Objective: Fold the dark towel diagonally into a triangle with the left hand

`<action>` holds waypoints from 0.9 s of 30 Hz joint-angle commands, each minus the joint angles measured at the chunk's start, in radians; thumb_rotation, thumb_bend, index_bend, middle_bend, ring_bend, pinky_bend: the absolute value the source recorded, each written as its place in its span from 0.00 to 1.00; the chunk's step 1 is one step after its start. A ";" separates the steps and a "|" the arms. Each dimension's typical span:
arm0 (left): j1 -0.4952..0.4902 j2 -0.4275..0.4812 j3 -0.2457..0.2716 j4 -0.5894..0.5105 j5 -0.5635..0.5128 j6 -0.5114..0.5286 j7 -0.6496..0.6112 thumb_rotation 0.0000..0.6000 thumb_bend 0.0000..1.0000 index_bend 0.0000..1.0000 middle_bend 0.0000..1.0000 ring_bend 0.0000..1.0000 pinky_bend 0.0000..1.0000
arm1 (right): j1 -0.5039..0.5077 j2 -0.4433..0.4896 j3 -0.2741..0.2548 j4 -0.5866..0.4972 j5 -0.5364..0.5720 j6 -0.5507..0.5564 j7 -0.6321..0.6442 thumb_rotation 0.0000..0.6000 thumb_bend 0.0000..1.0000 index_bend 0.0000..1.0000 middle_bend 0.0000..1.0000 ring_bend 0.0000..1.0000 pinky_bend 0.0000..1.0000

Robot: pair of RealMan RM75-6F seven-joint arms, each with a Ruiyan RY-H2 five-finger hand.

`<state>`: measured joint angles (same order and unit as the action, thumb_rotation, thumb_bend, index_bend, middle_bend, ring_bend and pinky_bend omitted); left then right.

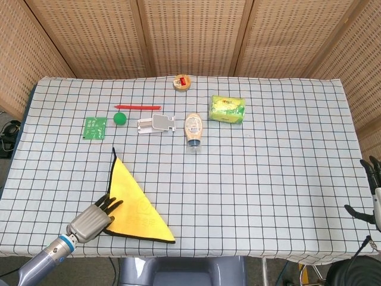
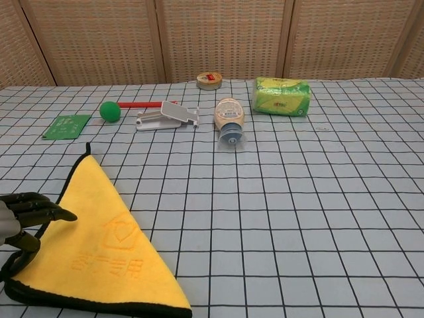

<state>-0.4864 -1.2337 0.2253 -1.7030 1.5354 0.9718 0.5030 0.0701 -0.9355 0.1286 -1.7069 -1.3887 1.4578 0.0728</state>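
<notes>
Towel: the towel lies folded into a yellow, dark-edged triangle at the table's near left; its embossed logo is unreadable.
Left robot hand: the left robot hand rests fingers spread on the towel's left edge, gripping it.
Right robot hand: the right robot hand sits at the far right edge, fingers apart, empty.

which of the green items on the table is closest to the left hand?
The flat green card, at the table's left side beyond the towel's tip. The green ball lies further from the left hand, and the green packet is at the far side, slightly right of centre.
</notes>
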 commanded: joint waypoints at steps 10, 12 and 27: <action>0.013 0.009 -0.003 0.004 0.002 -0.006 -0.006 1.00 0.51 0.54 0.00 0.00 0.00 | -0.001 0.001 0.000 -0.001 -0.001 0.001 0.001 1.00 0.00 0.05 0.00 0.00 0.00; 0.014 0.008 -0.004 0.005 0.004 -0.006 -0.006 1.00 0.51 0.53 0.00 0.00 0.00 | -0.001 0.001 0.000 -0.001 0.000 0.001 0.001 1.00 0.00 0.05 0.00 0.00 0.00; 0.025 0.010 -0.008 0.007 0.003 -0.019 -0.008 1.00 0.51 0.51 0.00 0.00 0.00 | -0.001 0.001 -0.001 -0.002 -0.002 0.002 0.000 1.00 0.00 0.05 0.00 0.00 0.00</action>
<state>-0.4618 -1.2242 0.2174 -1.6962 1.5385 0.9526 0.4950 0.0693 -0.9344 0.1281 -1.7085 -1.3904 1.4600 0.0731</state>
